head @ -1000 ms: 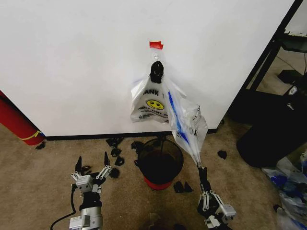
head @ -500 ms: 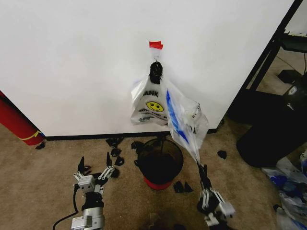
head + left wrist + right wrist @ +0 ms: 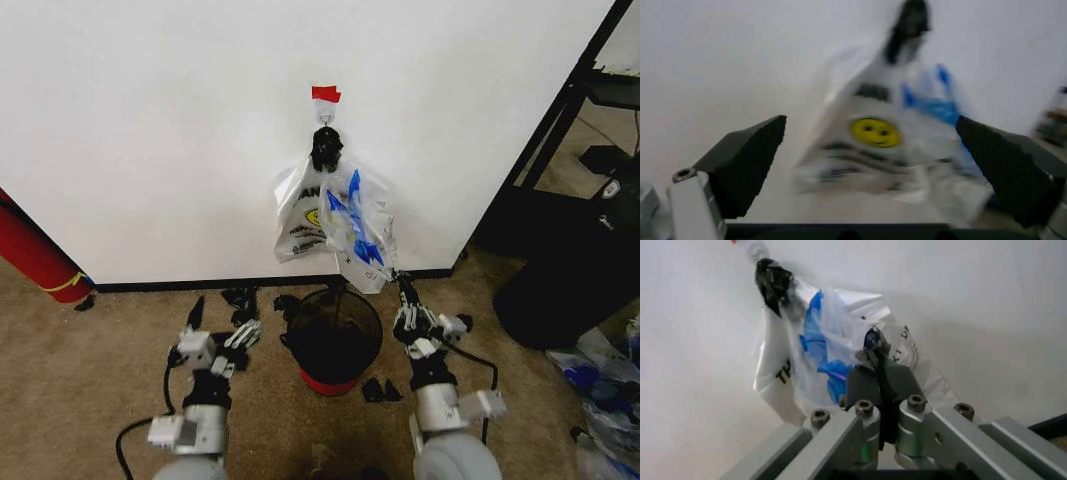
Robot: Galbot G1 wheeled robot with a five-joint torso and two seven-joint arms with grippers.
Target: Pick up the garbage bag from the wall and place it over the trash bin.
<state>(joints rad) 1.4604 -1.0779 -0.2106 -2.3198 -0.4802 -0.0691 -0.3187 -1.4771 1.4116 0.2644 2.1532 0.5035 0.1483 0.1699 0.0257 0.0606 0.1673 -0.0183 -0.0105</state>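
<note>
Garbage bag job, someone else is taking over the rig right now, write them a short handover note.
Right gripper: shut on the lower edge of the garbage bag, raised beside the trash bin.
Left gripper: open, holding nothing, raised on the bin's other side, facing the wall.
Garbage bag: top still on the hook under the red tape, bunched in front of the whiter smiley bag.
Trash bin: upright on the floor below the bags, no bag over it.
Done: bag gripped.
Left: free it from the hook, spread it over the bin.
</note>
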